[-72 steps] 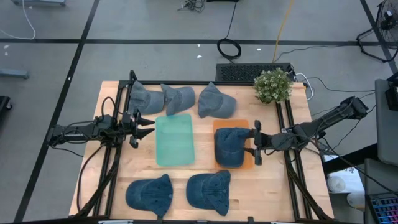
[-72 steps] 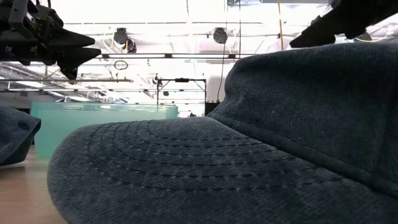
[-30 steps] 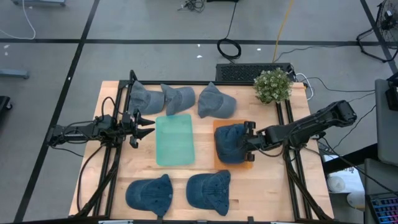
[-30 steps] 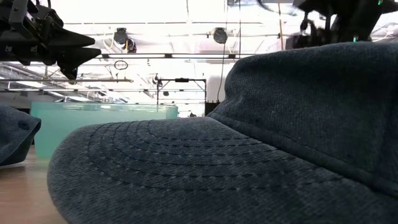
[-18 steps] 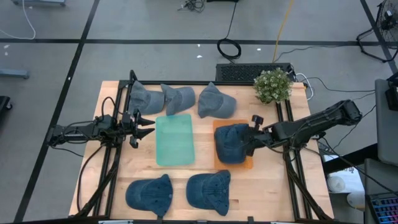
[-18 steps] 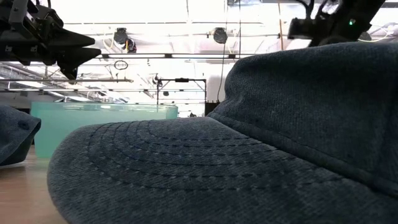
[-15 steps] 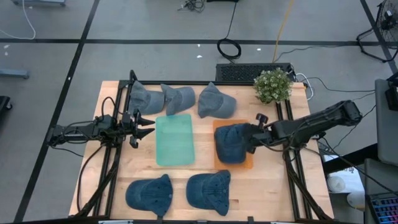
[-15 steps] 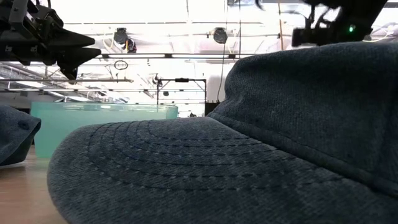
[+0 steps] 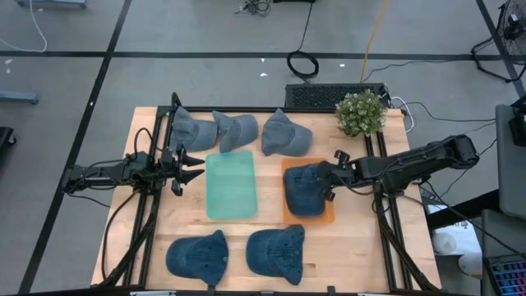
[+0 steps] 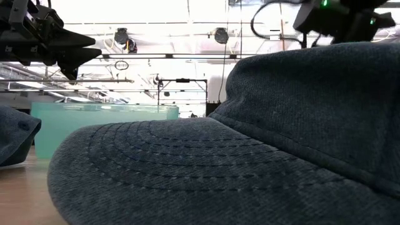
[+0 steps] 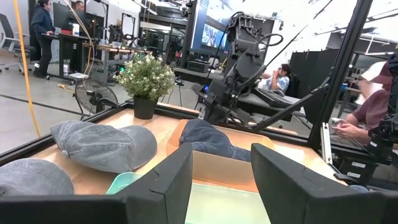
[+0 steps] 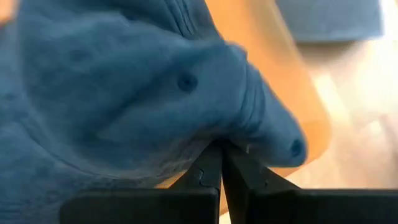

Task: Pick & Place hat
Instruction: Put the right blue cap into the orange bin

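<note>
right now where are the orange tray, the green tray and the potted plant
flat orange tray (image 9: 327, 215), high view, bare near corner
translucent green tray (image 9: 231, 185), high view, centre of floor
small potted plant (image 9: 360, 113), high view, leafy top

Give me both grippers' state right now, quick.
Left gripper: jaws open, empty, hovering beside the green tray.
Right gripper: jaws shut on the hat on the orange tray.
</note>
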